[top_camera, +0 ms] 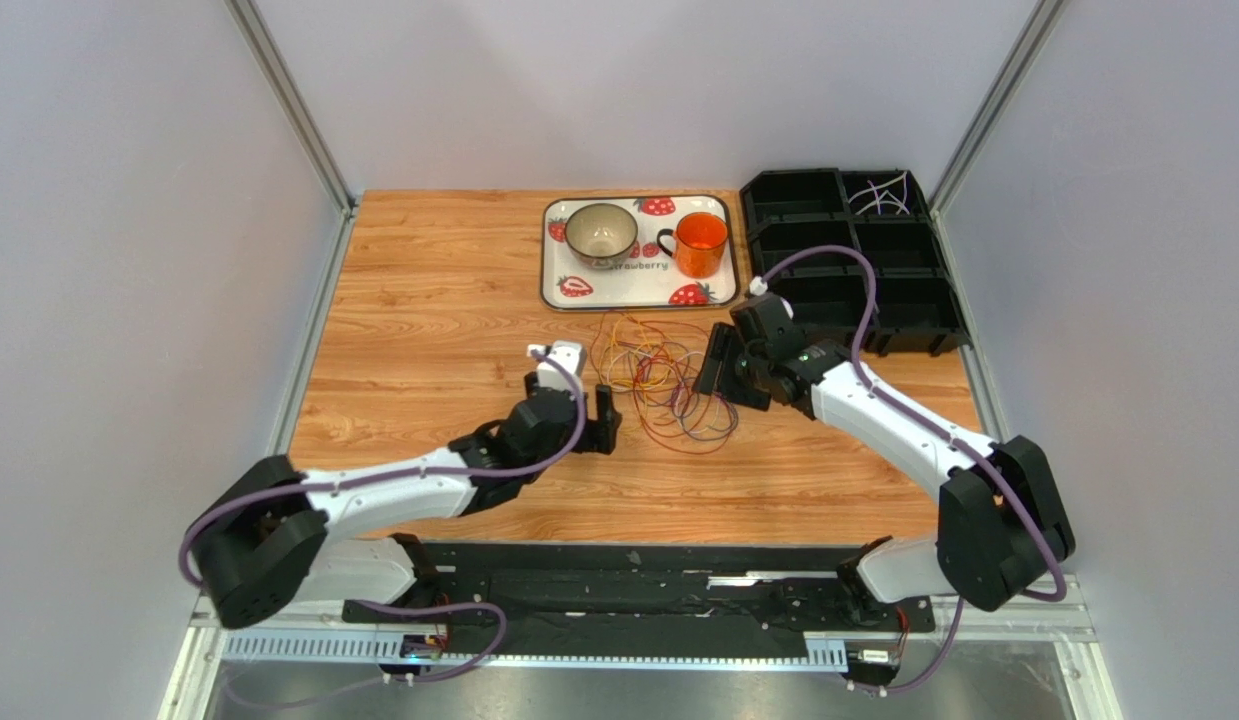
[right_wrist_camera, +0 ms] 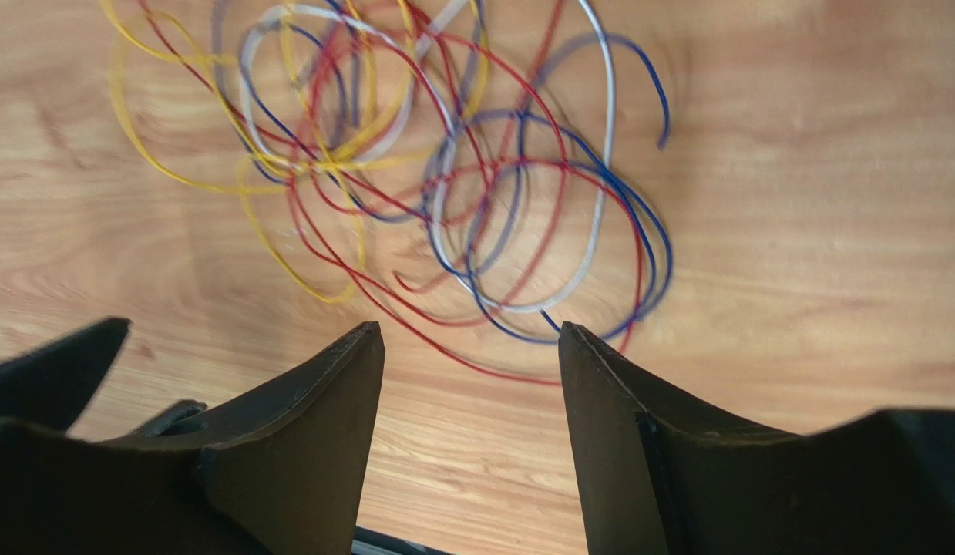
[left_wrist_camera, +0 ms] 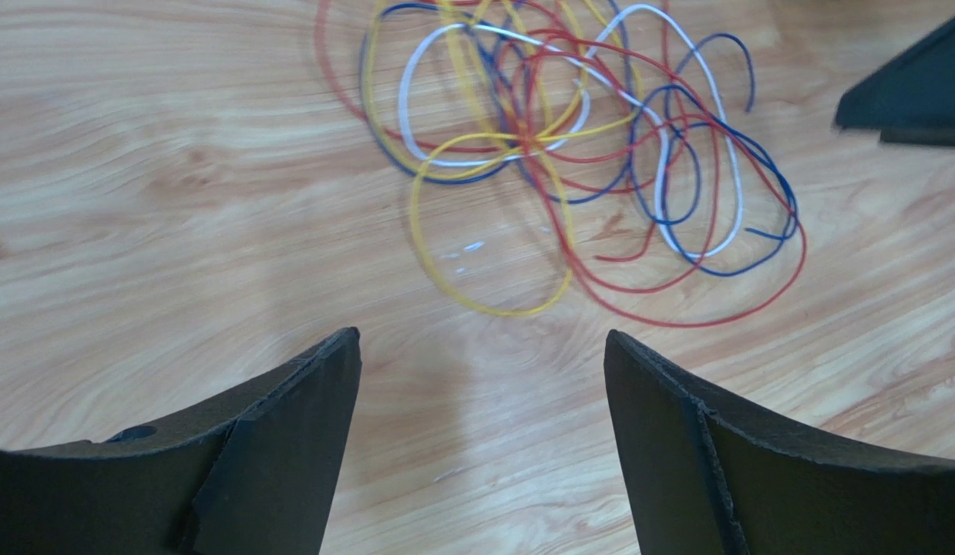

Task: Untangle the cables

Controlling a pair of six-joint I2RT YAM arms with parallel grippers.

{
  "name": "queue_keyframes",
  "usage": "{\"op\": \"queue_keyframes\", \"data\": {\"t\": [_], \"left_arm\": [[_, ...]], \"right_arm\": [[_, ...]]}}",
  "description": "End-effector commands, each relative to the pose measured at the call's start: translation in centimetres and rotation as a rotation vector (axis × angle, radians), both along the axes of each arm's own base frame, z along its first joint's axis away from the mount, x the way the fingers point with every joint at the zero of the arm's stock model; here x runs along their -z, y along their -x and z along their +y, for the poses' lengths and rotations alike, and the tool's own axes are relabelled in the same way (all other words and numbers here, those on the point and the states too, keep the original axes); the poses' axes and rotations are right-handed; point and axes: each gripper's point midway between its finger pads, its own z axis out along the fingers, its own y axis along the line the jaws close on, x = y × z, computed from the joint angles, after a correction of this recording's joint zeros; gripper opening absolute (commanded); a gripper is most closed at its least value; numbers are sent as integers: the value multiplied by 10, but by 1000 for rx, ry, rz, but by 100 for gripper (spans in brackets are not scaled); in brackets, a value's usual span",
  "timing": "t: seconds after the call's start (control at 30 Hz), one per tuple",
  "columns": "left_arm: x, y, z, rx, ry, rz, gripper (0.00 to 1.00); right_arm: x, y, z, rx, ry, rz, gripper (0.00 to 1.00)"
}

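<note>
The table (top_camera: 430, 300) bears the cables (left_wrist_camera: 586, 150), one tangle straight ahead of both pincers, sprawled crosswise between them; right pincer (right_wrist_camera: 470, 335) nearer, loops at its tips; left pincer (left_wrist_camera: 482, 341) farther off; both gape, holding nothing.

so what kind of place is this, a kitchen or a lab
Most likely a robotics test cell, not a home: plain grey panels wall in a wood-top table, the left arm and right arm are bolted at its near edge, and cables lie tangled between them.
</note>
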Motion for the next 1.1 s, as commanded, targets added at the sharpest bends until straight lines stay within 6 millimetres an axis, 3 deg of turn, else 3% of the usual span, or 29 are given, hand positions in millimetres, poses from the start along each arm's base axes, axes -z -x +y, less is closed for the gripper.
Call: {"op": "queue_keyframes", "data": {"t": [0.0,0.03,0.07,0.13,0.2,0.23,0.3,0.43,0.6,0.7,0.73,0.83,1.07], "left_arm": [[-10,-19,-42,78,-29,-34,85],[-18,-26,-53,90,-14,-45,82],[-3,-27,-62,114,-40,-12,81],[-5,-35,-79,136,-39,-8,75],[20,-38,-81,122,-101,58,72],[15,-45,-86,103,-100,56,71],[31,-47,-83,75,-148,100,68],[40,-50,-85,42,-169,134,52],[50,-48,-74,-10,-169,150,44],[58,-45,-71,-12,-186,174,30],[57,-46,-73,-11,-183,175,15],[57,-45,-71,-17,-186,178,0],[43,-42,-69,-9,-145,156,0]], "right_arm": [[0,16,2,19,-9,-15,61],[4,22,2,11,-4,-9,61],[7,25,-1,17,3,-1,61],[6,29,-3,15,6,-7,61],[7,33,-9,19,23,-8,61],[6,34,-11,21,27,-13,61],[2,36,-17,25,38,-30,61],[-3,38,-22,26,53,-48,61],[-1,37,-19,15,54,-36,61],[2,36,-17,6,57,-26,60],[3,37,-17,3,59,-24,60],[6,37,-19,2,69,-22,60],[7,40,-26,-2,100,-28,60]]}}
